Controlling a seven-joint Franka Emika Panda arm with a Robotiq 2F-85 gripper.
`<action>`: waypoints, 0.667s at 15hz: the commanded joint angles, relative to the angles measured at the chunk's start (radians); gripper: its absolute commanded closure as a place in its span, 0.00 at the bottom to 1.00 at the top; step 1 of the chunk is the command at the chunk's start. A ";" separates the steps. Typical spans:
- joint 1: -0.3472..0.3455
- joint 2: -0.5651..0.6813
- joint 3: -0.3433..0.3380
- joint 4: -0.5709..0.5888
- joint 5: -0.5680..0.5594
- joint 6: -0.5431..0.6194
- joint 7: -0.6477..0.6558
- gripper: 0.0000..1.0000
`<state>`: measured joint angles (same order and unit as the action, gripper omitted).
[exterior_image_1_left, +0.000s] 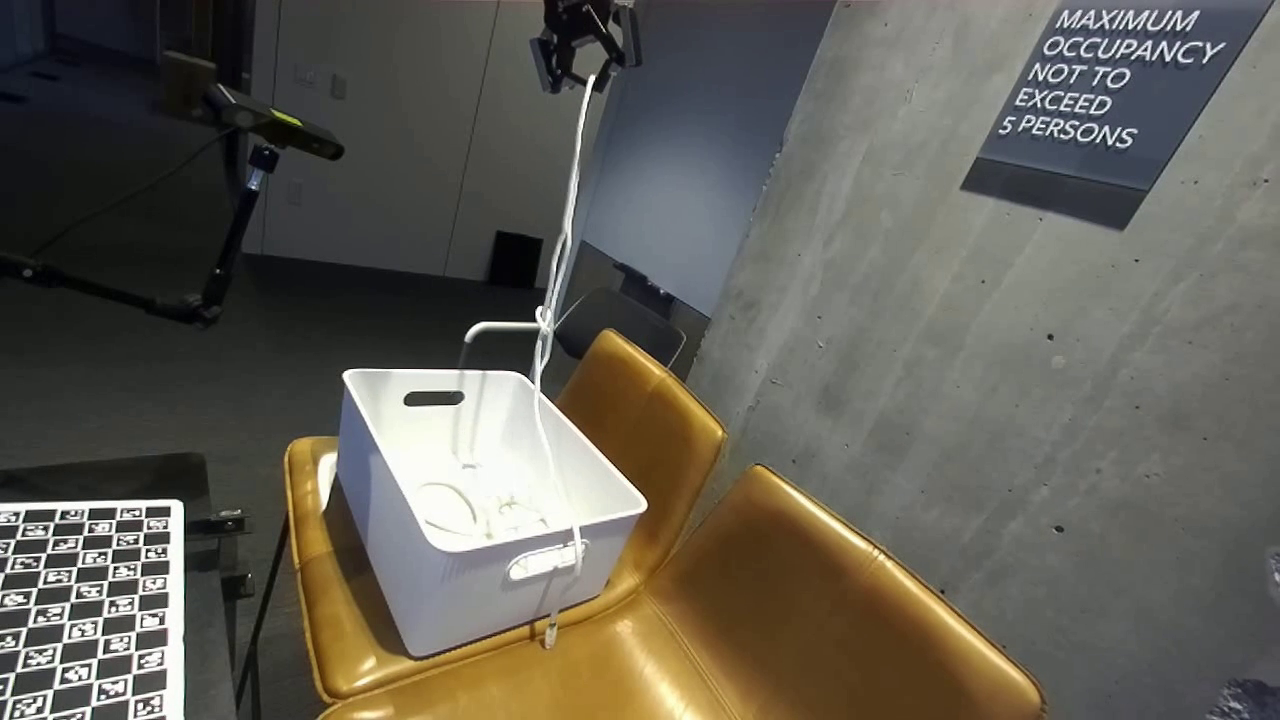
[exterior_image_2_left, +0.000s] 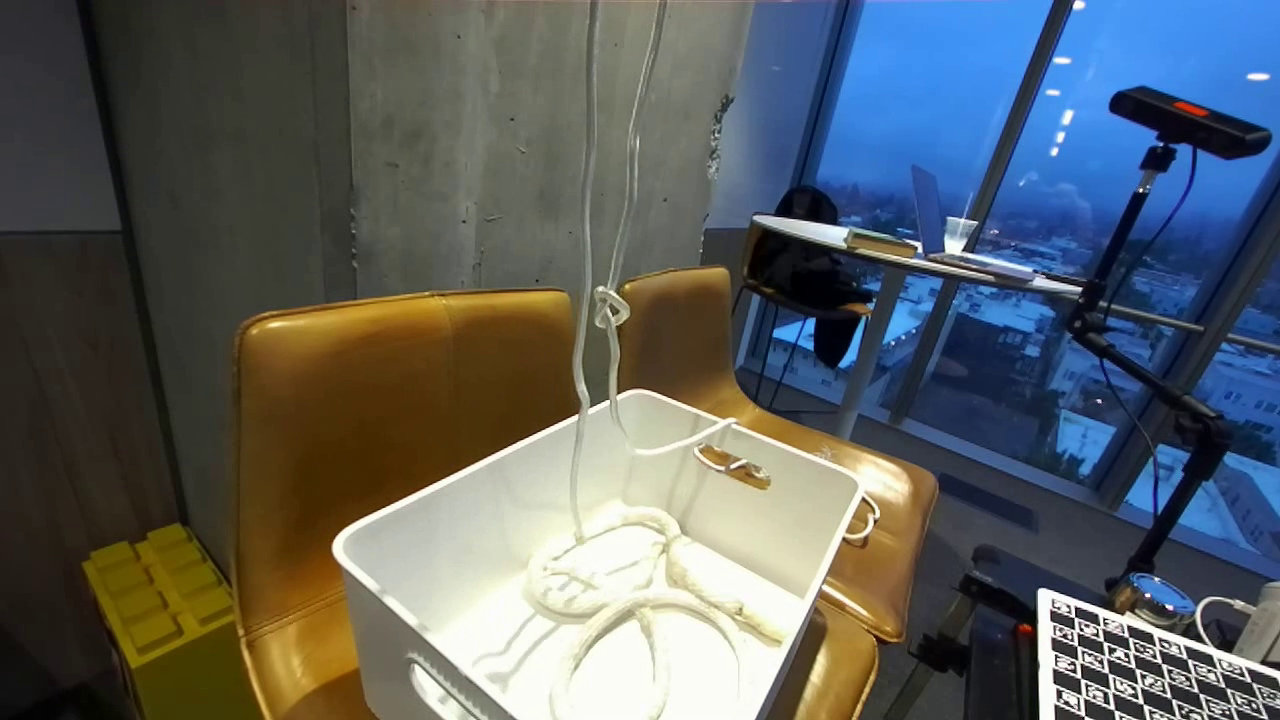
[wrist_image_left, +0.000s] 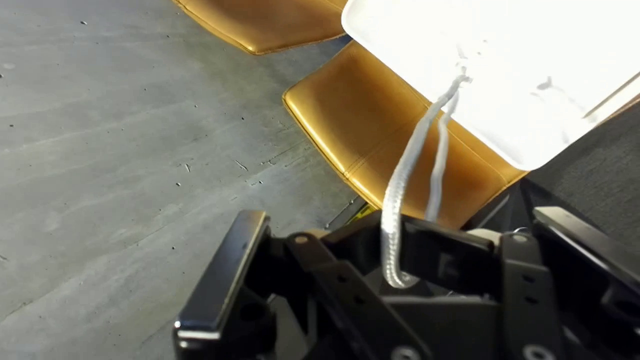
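Observation:
My gripper (exterior_image_1_left: 588, 72) hangs at the top of an exterior view, high above a white bin. In the wrist view the gripper (wrist_image_left: 400, 235) is shut, its jaws meeting on a white braided cord (wrist_image_left: 402, 170). Two strands of the cord (exterior_image_2_left: 586, 200) drop toward the bin (exterior_image_2_left: 480, 490), with a knot (exterior_image_2_left: 611, 307) partway down. More of the cord lies in loops on the bin floor. One stretch runs over the bin's rim, and a cord end (exterior_image_1_left: 550, 632) hangs outside by the handle hole. The gripper is out of frame in that second exterior angle.
Tan leather chairs (exterior_image_1_left: 690, 640) carry the bin (exterior_image_1_left: 430, 590) and stand against a concrete wall (exterior_image_1_left: 900, 380). A camera on a jointed stand (exterior_image_2_left: 1190, 120) and a patterned board (exterior_image_2_left: 1150, 660) are at one side. A yellow brick-shaped box (exterior_image_2_left: 165, 600) stands beside a chair.

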<state>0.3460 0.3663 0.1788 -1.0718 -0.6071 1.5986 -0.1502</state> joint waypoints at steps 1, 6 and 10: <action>0.097 -0.015 0.044 0.011 -0.024 -0.033 0.066 1.00; 0.280 0.069 0.082 0.098 -0.071 -0.051 0.141 1.00; 0.368 0.146 0.044 0.145 -0.076 -0.034 0.158 1.00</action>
<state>0.6701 0.4323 0.2507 -1.0180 -0.6610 1.5840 0.0051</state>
